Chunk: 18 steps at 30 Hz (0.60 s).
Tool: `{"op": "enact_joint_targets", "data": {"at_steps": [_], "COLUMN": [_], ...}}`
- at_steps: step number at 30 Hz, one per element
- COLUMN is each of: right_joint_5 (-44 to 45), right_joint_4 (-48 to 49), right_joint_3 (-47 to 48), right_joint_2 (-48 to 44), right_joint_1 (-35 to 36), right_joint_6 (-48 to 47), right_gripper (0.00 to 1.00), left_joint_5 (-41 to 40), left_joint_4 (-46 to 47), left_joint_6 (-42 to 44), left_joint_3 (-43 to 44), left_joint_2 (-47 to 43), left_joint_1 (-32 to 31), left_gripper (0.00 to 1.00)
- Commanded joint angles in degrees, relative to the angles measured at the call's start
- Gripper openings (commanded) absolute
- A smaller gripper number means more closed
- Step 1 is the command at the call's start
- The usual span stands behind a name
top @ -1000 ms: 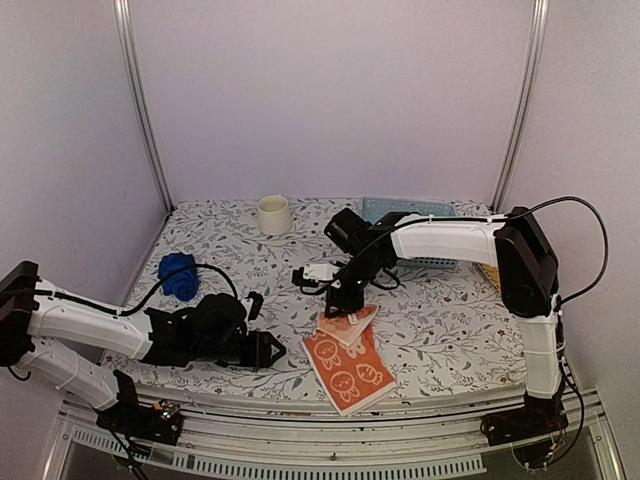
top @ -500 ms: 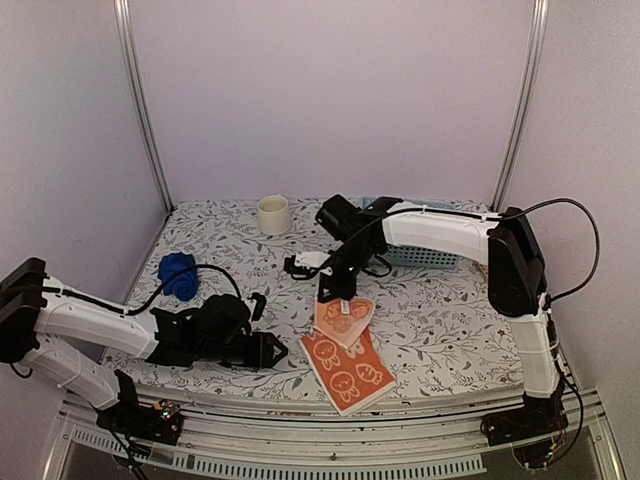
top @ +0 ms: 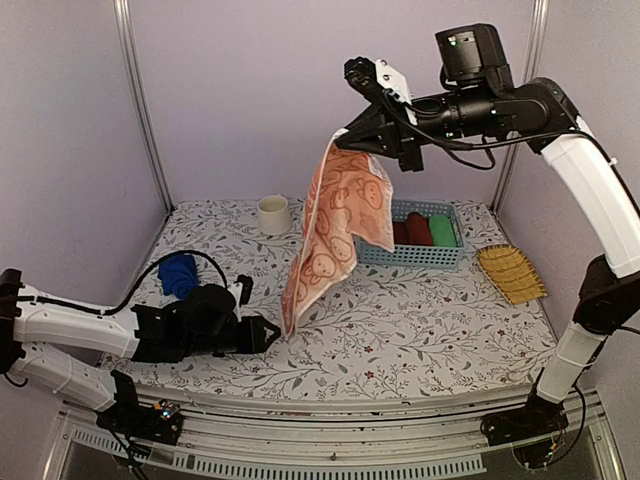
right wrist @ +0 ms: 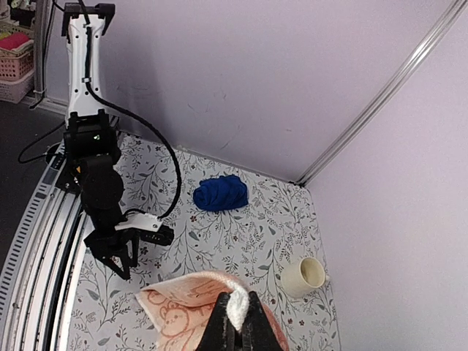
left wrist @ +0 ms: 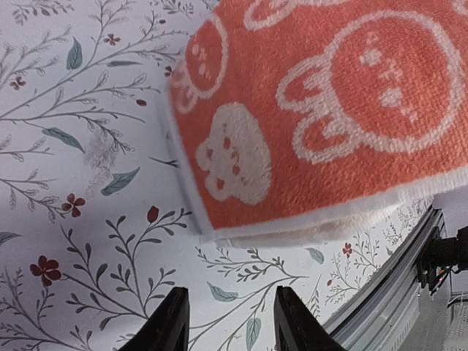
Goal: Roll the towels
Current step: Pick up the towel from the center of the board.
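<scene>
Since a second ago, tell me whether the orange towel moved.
Yes: the orange towel was lifted upward; its top now hangs far above the cream cup.

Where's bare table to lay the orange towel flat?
Widest bare patch: front right, bordered by the basket, the yellow mat and the near edge. Smaller one between cup and blue towel. Crowded front left: left gripper, hanging orange towel.

Arm pose: the right arm is raised high, reaching leftward, the right gripper pinched tight on a corner of the orange towel; the left arm lies low, extended rightward, the left gripper slanting down, fingers parted, gripping nothing
</scene>
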Motion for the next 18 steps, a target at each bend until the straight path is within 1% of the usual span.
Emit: {"op": "enact_joint_targets", "data": {"at_steps": [1, 4, 5, 6, 7, 9, 10, 12, 14, 15, 17, 18], "right_joint_5": [0.7, -4.1, -4.6, -4.9, -4.8, -4.2, -3.4, -3.0, -2.9, -3.2, -3.1, -2.7], "right_joint_4": [-2.5, 1.4, 4.2, 7.4, 11.1, 17.3, 20.0, 23.1, 25.3, 26.5, 29.4, 30.8], "right_joint_3": [-13.5, -30.6, -38.1, -45.3, -51.9, -63.4, -67.7, -73.0, -76.0, -77.1, -79.2, -80.3], "right_joint_2": [-5.7, -12.2, -14.9, -17.3, -19.9, -23.4, -24.2, -24.5, -24.2, -24.0, -24.0, -24.0], "right_joint_1": [-1.6, -8.8, -11.1, -13.5, -15.9, -20.4, -22.4, -26.1, -29.2, -30.5, -32.0, -32.3], "right_joint_6": [-2.9, -1.7, -1.1, -0.6, -0.3, 0.5, 1.9, 3.9, 6.1, 7.2, 8.4, 8.7], "right_gripper": [0.02, 0.02, 0.02, 0.02, 0.02, 0.02, 0.02, 0.02, 0.02, 0.02, 0.02, 0.02], "left_joint_5": [-4.2, -4.4, -4.3, -3.3, -1.2, 0.2, -0.4, -1.5, -1.0, -1.0, -5.5, -8.8], "left_joint_4": [-2.5, -3.9, -4.2, -3.5, -2.5, -2.4, -3.9, -8.4, -12.6, -15.2, -22.0, -27.9], "left_joint_6": [0.6, 2.0, 2.9, 5.0, 7.5, 11.1, 12.1, 14.5, 17.6, 18.4, 18.2, 15.8], "left_joint_3": [-1.5, -2.2, -2.3, -2.4, -2.6, -1.4, -0.3, 3.3, 7.4, 9.6, 14.1, 17.1], "left_joint_2": [-5.0, -7.0, -7.4, -7.5, -7.3, -5.6, -4.2, -0.2, 4.8, 7.1, 12.2, 14.6], "left_joint_1": [0.7, 1.6, 1.9, 2.1, 2.2, 2.2, 2.3, 2.2, 1.9, 1.7, 0.9, 0.9], "left_gripper": [0.42, 0.42, 0.38, 0.26, 0.18, 0.15, 0.17, 0.22, 0.34, 0.38, 0.45, 0.48]}}
